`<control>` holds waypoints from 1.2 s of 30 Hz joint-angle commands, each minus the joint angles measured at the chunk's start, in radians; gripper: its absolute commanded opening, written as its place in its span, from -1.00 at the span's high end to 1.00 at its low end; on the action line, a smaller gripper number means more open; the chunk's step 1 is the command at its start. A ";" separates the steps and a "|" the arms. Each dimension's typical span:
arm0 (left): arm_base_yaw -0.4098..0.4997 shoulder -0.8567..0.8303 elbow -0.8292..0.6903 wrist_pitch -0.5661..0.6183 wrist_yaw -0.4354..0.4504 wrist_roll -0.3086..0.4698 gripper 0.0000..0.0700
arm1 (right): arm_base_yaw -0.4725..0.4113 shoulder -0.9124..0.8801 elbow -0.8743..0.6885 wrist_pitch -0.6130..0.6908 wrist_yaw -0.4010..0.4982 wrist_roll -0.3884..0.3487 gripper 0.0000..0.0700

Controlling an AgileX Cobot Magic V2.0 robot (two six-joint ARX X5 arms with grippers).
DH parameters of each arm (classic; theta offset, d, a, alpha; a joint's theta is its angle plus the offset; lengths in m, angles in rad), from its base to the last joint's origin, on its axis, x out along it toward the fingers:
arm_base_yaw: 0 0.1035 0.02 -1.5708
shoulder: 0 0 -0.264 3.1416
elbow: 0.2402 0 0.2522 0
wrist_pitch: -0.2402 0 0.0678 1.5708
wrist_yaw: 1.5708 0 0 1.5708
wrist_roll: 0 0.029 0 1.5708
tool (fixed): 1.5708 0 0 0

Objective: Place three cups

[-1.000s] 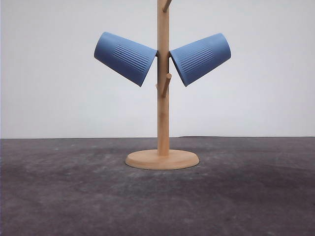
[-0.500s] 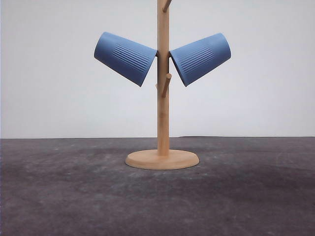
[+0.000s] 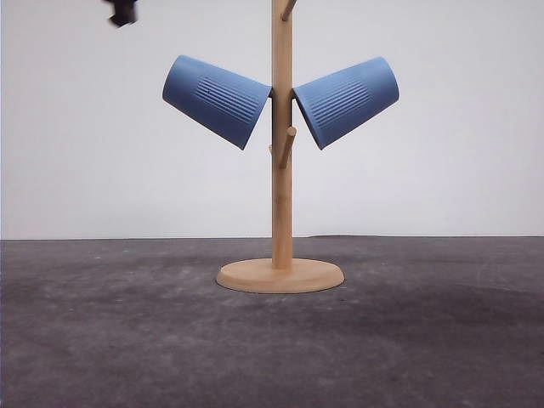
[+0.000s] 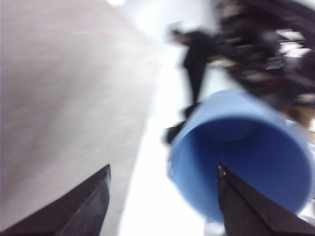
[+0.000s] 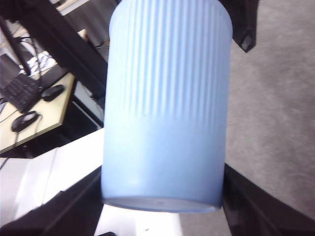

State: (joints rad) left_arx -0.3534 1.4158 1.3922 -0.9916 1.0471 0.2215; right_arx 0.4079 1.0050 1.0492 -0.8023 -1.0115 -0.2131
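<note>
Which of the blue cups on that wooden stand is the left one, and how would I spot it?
Find the wooden stand rising from its round base on the dark table. Two blue cups hang from its upper pegs. The left cup hangs left of the post, its flat base pointing up and left, unlike the right cup, which mirrors it.

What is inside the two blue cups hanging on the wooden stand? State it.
Not visible: the left cup and right cup hang tilted, mouths against the wooden stand. Their walls cover whatever holds them; presumably pegs.
</note>
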 commanded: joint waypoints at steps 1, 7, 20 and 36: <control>0.024 0.011 0.024 -0.016 -0.054 0.033 -0.14 | -0.009 0.007 0.010 -0.006 0.032 -0.007 0.05; 0.119 0.011 0.037 -0.074 -0.414 -0.021 -0.12 | -0.040 0.007 0.011 -0.073 0.318 0.047 0.05; 0.174 0.011 0.038 -0.073 -0.791 -0.111 -0.12 | 0.002 0.126 0.011 -0.017 0.583 0.231 0.04; 0.173 0.011 0.038 -0.075 -0.791 -0.111 -0.12 | 0.090 0.342 0.017 0.266 0.641 0.391 0.04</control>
State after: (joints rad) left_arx -0.1772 1.4158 1.4044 -1.0698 0.2588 0.1139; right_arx 0.4901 1.3312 1.0492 -0.5499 -0.3758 0.1475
